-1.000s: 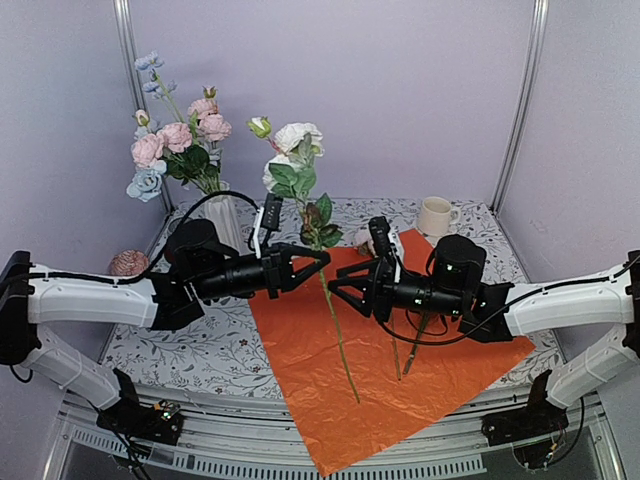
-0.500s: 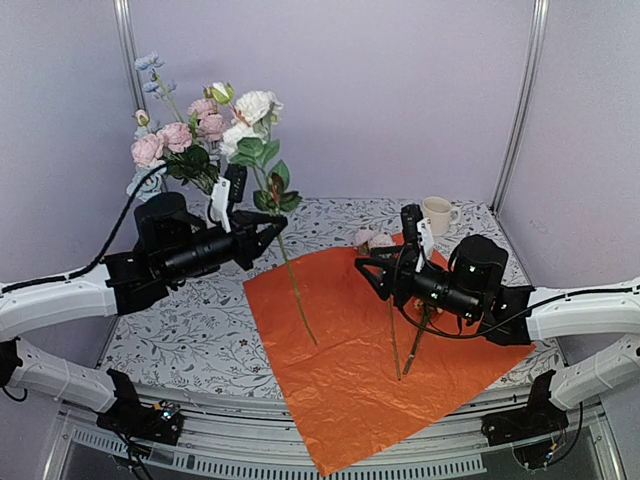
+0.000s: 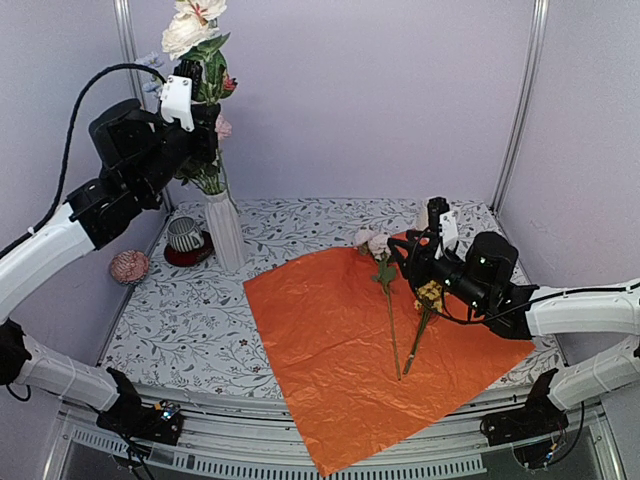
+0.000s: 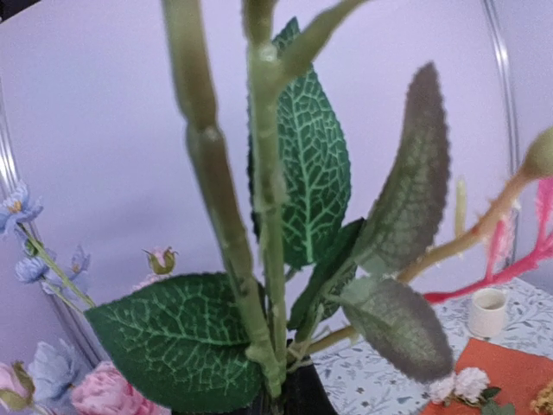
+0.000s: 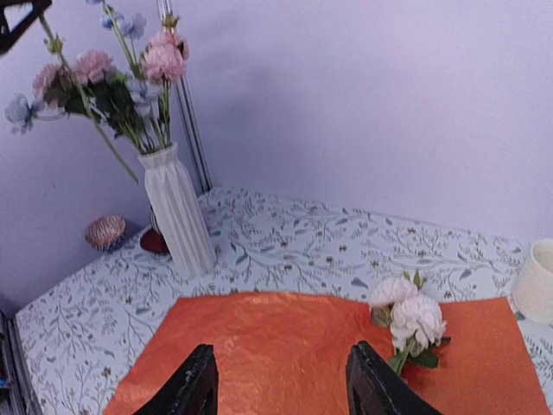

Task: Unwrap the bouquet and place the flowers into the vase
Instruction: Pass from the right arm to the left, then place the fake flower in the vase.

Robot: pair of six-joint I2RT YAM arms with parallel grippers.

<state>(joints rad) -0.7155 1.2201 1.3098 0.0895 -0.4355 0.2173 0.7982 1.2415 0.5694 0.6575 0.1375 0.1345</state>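
The bouquet's orange paper (image 3: pixel 360 350) lies spread flat on the table. On it lie a pale pink flower (image 3: pixel 377 243) on a long stem and a small yellow one (image 3: pixel 430 295). The white ribbed vase (image 3: pixel 226 231) stands at the back left with pink and blue flowers (image 5: pixel 112 78) in it. High above the vase, my left gripper (image 3: pixel 207 112) is shut on the leafy green stem (image 4: pixel 268 216) of a white flower (image 3: pixel 190 25). My right gripper (image 5: pixel 283 385) is open and empty, well above the paper, beside the pink flower (image 5: pixel 410 316).
A striped cup on a red saucer (image 3: pixel 185 238) and a shell (image 3: pixel 128 265) sit left of the vase. A cream mug (image 5: pixel 537 290) stands at the back right. Metal frame posts (image 3: pixel 522 100) and purple walls close in the table.
My left arm has swung up and to the left, carrying the white flower from over the paper to high above the vase. My right gripper has drawn back to the right and opened wider.
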